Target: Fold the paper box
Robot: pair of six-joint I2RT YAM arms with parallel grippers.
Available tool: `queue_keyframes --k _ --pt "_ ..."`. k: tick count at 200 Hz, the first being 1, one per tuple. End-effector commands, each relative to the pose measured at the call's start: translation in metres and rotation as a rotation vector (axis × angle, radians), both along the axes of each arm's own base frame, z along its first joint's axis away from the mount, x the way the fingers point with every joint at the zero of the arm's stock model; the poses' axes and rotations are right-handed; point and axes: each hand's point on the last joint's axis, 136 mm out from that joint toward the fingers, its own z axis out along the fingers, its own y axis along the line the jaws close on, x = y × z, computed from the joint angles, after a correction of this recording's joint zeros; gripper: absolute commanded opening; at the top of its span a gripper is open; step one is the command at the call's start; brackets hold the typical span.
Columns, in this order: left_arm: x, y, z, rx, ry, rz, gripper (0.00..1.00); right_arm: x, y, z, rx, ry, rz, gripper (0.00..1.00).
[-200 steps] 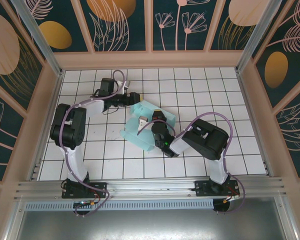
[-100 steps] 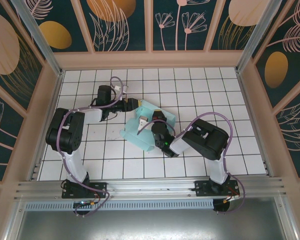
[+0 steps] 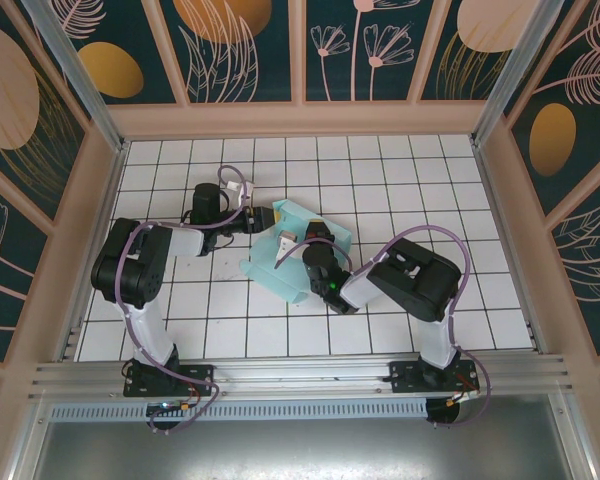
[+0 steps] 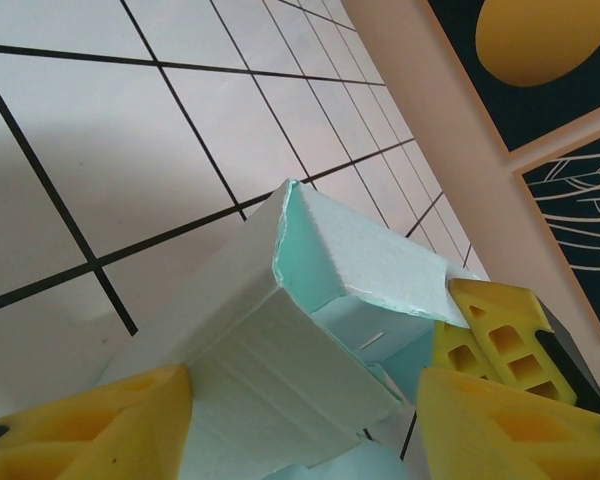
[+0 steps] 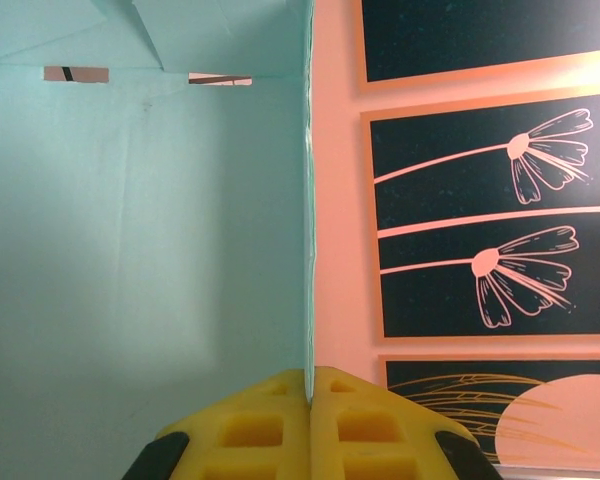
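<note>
Pinching one wall of the box (image 3: 298, 262) at the centre of the table (image 3: 430, 180), the right gripper (image 5: 310, 400) is clamped on thin card. The left gripper (image 4: 302, 400) stands open astride a folded corner. The card looks light and crushable, so it is best held beside its creases.

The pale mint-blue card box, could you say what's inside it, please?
Inside the paper box: bare card walls, two slots; the right gripper, pinching one wall, covers part.
</note>
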Motion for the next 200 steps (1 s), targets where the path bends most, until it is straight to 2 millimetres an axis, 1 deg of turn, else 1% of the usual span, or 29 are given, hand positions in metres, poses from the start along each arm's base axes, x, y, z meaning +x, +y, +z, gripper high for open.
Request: queue_keyframes --k 1,9,22,52,73,104,112,115,126,145,164,190,200 --pt "0.007 -0.006 0.011 -0.002 -0.078 -0.033 0.59 -0.001 -0.001 0.001 0.015 0.013 -0.005 0.0" --pt "0.008 -0.006 0.01 0.0 -0.078 -0.03 0.58 -0.001 -0.001 0.001 0.014 0.013 -0.005 0.0" --pt "0.009 -0.003 0.014 0.01 -0.105 -0.007 0.59 -0.001 -0.002 0.001 0.016 0.013 -0.007 0.0" --pt "0.016 0.007 0.03 0.036 -0.171 0.059 0.64 -0.002 -0.004 0.0 0.02 0.018 -0.009 0.0" --pt "0.025 0.013 0.035 0.031 -0.175 0.095 0.67 -0.002 -0.004 0.0 0.025 0.018 -0.01 0.0" --pt "0.051 0.015 0.023 0.031 -0.122 0.144 0.71 -0.002 -0.005 0.0 0.027 0.019 -0.011 0.0" --pt "0.054 0.014 0.014 0.03 -0.087 0.145 0.72 -0.003 -0.005 0.0 0.026 0.02 -0.011 0.0" --pt "0.06 0.012 0.019 0.023 -0.096 0.143 0.72 -0.003 -0.005 0.0 0.028 0.02 -0.011 0.0" --pt "0.064 0.007 0.016 0.0 -0.077 0.119 0.73 -0.003 -0.006 0.0 0.028 0.02 -0.013 0.0" --pt "0.062 -0.001 0.018 -0.056 -0.063 0.07 0.74 -0.003 -0.007 0.001 0.026 0.021 -0.016 0.0" --pt "0.054 -0.005 0.02 -0.078 -0.062 0.029 0.73 -0.002 -0.009 0.0 0.028 0.022 -0.021 0.0" --pt "0.034 -0.008 0.022 -0.102 -0.063 -0.047 0.69 -0.001 -0.009 -0.001 0.024 0.024 -0.021 0.0" --pt "0.03 -0.008 0.026 -0.104 -0.073 -0.049 0.69 -0.001 -0.009 0.0 0.024 0.023 -0.023 0.0"
